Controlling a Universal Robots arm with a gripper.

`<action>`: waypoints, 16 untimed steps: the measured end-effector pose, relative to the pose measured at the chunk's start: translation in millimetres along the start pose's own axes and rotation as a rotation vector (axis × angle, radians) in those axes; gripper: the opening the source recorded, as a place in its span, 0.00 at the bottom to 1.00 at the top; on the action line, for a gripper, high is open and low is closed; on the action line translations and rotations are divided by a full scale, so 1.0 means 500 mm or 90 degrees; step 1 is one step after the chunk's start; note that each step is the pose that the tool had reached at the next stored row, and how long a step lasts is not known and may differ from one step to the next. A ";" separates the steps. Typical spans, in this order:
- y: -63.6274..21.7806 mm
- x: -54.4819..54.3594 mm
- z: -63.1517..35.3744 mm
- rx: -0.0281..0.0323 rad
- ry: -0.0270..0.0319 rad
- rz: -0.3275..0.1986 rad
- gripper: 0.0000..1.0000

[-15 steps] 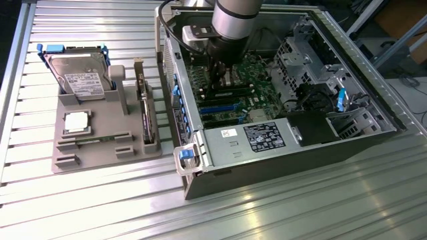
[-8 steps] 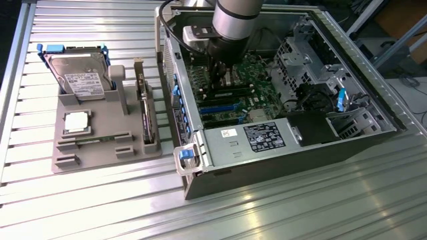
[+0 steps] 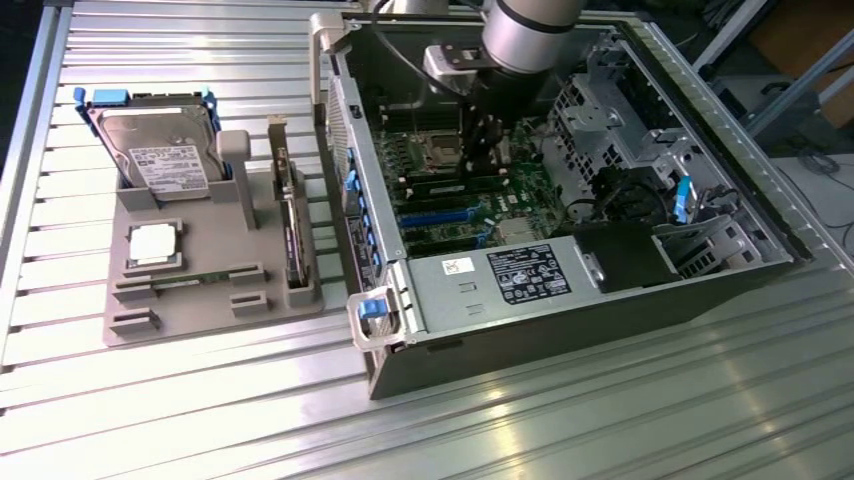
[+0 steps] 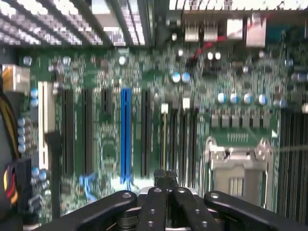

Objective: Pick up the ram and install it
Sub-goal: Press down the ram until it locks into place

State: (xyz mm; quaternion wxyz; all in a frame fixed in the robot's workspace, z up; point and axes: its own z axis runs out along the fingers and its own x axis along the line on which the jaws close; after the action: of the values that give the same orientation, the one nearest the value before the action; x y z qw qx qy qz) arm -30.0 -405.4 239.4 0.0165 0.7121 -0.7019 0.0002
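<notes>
Gripper hangs closed and empty over the motherboard, while the ram sits in a motherboard slot. Pickup is done.

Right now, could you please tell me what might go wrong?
The shut end effector sits low over the motherboard, close to the CPU socket; a slip could damage it. The ram lies in the grey tray outside the computer case, so reaching it means clearing its wall.

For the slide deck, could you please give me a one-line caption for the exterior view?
Shut gripper lowered inside the open computer case over the motherboard, parts tray alongside.
</notes>
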 end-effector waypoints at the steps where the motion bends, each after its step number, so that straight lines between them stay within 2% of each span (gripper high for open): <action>1: -0.009 0.000 0.000 -0.0009 0.0000 0.000 0.11; 2: -0.018 0.000 0.000 -0.0017 -0.0001 0.000 0.11; 4: -0.059 0.001 -0.001 -0.0037 -0.0001 0.000 0.11; 8: -0.110 0.000 -0.002 -0.0050 0.0000 0.000 0.11; 13: -0.152 0.000 -0.004 -0.0057 0.0001 0.000 0.11; 16: -0.161 0.001 -0.014 -0.0057 -0.0001 0.000 0.11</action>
State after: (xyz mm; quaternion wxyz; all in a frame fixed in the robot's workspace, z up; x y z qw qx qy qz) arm 50.7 -404.5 244.5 0.0196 0.7121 -0.7018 -0.0030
